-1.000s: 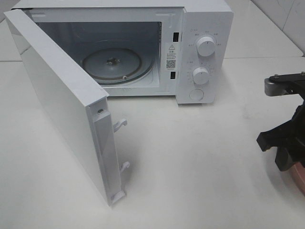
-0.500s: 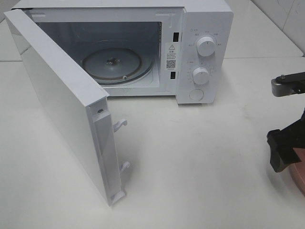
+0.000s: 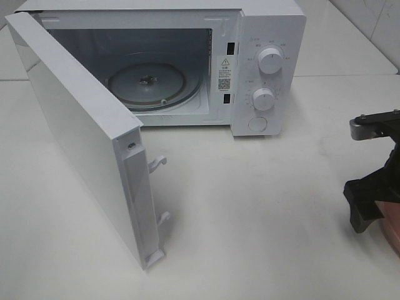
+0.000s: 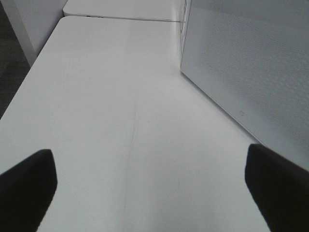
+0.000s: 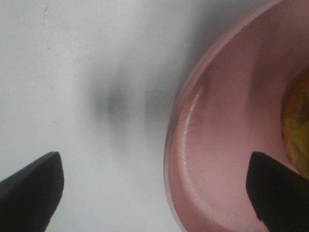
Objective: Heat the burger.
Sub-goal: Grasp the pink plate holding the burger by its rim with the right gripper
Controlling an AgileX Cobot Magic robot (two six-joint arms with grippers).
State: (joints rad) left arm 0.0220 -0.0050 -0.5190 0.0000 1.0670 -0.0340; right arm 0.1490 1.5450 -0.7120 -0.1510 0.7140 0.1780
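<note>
Beside the fingers lies the burger.

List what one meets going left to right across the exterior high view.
Open door → turntable → label → knobs → right fingers → plate.

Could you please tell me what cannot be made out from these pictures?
1. Burger: right wrist view, only a yellowish sliver, cut off by the frame edge; absent from the high view.
2. Plate: cut off by the edge in both views; right gripper covers part in the high view.
3. Dial markings: high view, too small to read.
4. Left gripper: outside the high view; wrist view shows only fingertips.
</note>
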